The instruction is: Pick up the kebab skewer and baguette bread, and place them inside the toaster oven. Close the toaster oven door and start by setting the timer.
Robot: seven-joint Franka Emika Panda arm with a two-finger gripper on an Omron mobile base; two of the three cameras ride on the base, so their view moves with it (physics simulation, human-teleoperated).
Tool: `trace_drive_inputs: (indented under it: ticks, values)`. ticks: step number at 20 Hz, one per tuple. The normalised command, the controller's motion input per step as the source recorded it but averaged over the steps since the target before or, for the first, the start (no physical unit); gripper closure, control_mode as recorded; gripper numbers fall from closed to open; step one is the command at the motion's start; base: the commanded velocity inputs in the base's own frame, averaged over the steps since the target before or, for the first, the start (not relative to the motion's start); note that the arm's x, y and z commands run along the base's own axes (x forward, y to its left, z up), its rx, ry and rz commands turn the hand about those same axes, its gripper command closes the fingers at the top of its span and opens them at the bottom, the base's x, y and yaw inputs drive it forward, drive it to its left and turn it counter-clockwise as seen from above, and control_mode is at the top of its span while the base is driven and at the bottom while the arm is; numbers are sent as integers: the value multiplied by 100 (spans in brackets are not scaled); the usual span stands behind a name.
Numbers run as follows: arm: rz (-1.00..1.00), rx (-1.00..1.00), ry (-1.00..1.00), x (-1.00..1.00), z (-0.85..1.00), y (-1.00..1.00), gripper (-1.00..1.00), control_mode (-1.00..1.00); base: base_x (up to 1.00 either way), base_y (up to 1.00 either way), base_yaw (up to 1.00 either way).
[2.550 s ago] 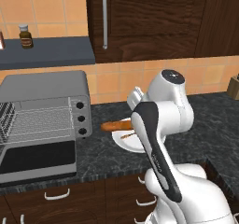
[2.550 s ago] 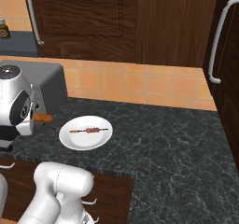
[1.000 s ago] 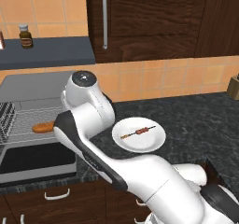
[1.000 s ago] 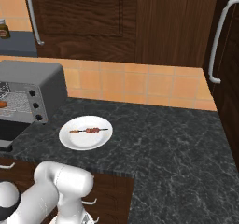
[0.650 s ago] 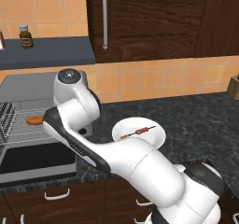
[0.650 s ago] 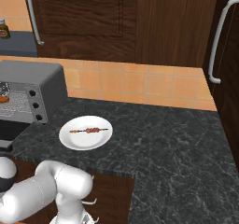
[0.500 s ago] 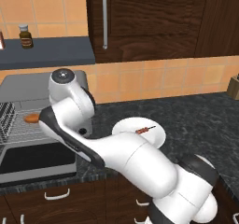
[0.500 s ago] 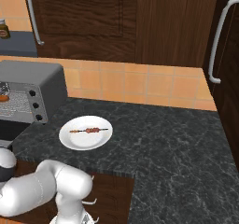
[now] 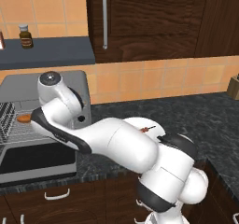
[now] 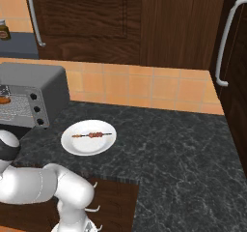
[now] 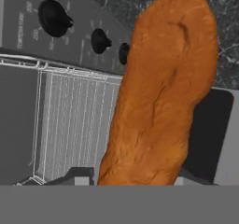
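Two-finger gripper (image 11: 133,180) clamped on the long orange-brown baguette bread (image 11: 161,92), with dark finger tips (image 11: 77,175) seen on both sides of the loaf's near end at the bottom of the hand view. Loaf running straight away from the hand, far rounded end up near the dark speckled counter (image 11: 224,55).

Behind the loaf, seen from the hand: wire rack (image 11: 74,125) of the large grey metal toaster oven (image 9: 65,85), and further out its grey side panel carrying three black knobs (image 11: 53,17). To the other side of the loaf, the dark glass toaster oven door (image 11: 207,134) with grey frame, lying open and flat.

In the left base view, a short end of the baguette bread (image 9: 23,118) sticking out beside the white arm, over the rack inside the open oven mouth, with the door (image 9: 37,160) folded down below it. In the right base view, same orange end (image 10: 5,100) at the oven opening.

Well away from the hand, on the counter: round white plate (image 10: 89,137) with the thin kebab skewer (image 10: 91,135) of dark red and brown chunks lying flat across it.
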Motion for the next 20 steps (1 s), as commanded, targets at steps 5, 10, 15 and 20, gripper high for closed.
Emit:
trace_drive_inputs:
  ticks: [5,10,15,20]
  values:
    - [0,0,0,47,-21,31,100,-100,0,0,0]
    - [0,0,0,45,-19,30,100,-100,0,0,0]
    - [0,0,0,44,-20,25,100,-100,0,0,0]
    - [0,0,0,41,-17,21,100,-100,0,0,0]
